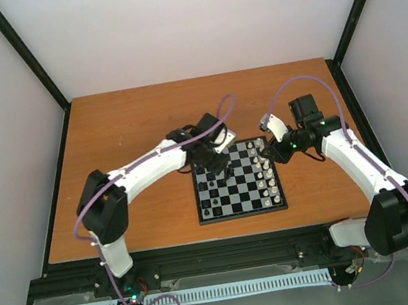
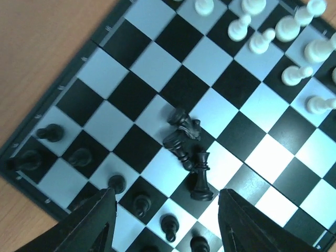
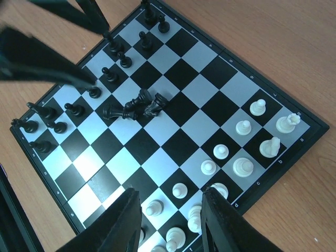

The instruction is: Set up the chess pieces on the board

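The left gripper (image 2: 167,197) hangs open and empty over a few black pieces (image 2: 186,142) lying toppled in the middle of the board (image 2: 142,65); the right gripper (image 3: 170,193), fingers apart, grips nothing above the white pieces (image 3: 242,168), which stand along their edge. Most men look placed; the toppled ones are yet to be set up

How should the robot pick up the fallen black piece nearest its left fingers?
Pinch the piece across its thin middle, coming straight down from above. It lies flat on the board, so its long sides look free, while the other fallen pieces crowd its head end.
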You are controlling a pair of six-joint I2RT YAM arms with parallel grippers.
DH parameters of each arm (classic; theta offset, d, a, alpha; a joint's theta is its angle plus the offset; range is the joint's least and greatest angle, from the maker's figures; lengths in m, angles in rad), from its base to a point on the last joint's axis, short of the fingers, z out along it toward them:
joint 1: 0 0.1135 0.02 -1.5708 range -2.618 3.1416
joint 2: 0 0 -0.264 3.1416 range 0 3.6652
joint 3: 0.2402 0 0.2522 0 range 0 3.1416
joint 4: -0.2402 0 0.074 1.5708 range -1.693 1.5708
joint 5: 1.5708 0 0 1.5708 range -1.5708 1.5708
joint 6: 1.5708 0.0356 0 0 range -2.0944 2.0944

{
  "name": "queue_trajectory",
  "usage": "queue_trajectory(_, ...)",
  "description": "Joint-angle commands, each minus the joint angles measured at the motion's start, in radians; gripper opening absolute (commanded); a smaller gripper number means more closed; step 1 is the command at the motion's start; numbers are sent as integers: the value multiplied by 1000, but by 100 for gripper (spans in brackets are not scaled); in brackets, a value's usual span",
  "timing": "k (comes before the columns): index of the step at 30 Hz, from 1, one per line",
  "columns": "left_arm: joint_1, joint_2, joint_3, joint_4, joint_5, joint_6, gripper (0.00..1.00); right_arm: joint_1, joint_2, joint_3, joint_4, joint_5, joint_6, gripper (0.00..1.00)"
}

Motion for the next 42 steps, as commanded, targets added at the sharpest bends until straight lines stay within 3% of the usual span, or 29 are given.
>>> queue_trajectory(1,-68,97,95,-99,-69,39,55,-13,-26,-11,-2,-48,1,32)
queue_trajectory(12,-95,210,150,-139,-108,36,46,-16,-20,-13,-8,-59,-11,32)
queue_trajectory(25,-107,243,128,-158,-72,61,47,-16,-4,-10,-11,-64,-17,32)
queue_trajectory(31,-108,274,147,-187,-74,58,40,-16,2,-10,-12,-64,-17,32)
queue_trajectory(42,-112,273,128,-180,-69,58,36,-16,17,-5,-21,-72,-25,32)
